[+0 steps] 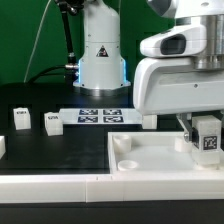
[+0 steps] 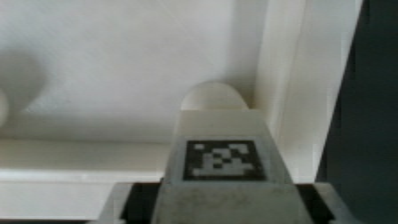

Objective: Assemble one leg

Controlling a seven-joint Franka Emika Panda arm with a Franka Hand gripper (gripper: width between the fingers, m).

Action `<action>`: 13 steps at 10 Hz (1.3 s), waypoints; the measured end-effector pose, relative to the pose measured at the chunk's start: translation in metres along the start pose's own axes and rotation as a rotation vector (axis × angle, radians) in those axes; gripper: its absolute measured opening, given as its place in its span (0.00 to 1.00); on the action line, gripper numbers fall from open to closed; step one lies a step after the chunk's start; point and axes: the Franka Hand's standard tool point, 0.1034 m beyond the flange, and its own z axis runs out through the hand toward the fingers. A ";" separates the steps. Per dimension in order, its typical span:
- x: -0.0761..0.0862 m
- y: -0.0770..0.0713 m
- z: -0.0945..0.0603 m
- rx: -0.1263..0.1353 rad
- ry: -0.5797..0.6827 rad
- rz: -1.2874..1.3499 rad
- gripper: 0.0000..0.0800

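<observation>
My gripper (image 1: 204,138) is shut on a leg (image 1: 208,136), a small white block with a black-and-white tag. It holds the leg upright over the near right corner of the large white panel (image 1: 150,160) on the exterior view's right. In the wrist view the leg (image 2: 222,150) fills the space between my gripper's (image 2: 222,203) dark fingers (image 2: 150,203). Its tip points at a round socket (image 2: 221,96) in the corner of the panel (image 2: 107,90). I cannot tell whether the leg touches the socket.
Two loose legs (image 1: 22,119) (image 1: 52,122) stand on the black table at the exterior view's left. Another (image 1: 148,121) stands behind the panel. The marker board (image 1: 98,114) lies before the robot base (image 1: 101,55). The panel has a socket (image 1: 128,164) near its front.
</observation>
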 end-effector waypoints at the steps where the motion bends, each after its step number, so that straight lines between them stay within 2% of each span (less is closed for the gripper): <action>1: -0.001 0.000 0.000 0.003 0.007 0.148 0.36; 4: -0.004 -0.003 0.001 0.006 0.009 0.548 0.36; 6: -0.005 -0.005 0.002 0.030 -0.003 0.825 0.36; 9: -0.006 -0.007 0.002 0.046 -0.022 1.180 0.36; 10: -0.008 -0.010 0.002 0.034 -0.041 1.273 0.36; 13: -0.009 -0.011 0.003 0.050 -0.064 1.462 0.36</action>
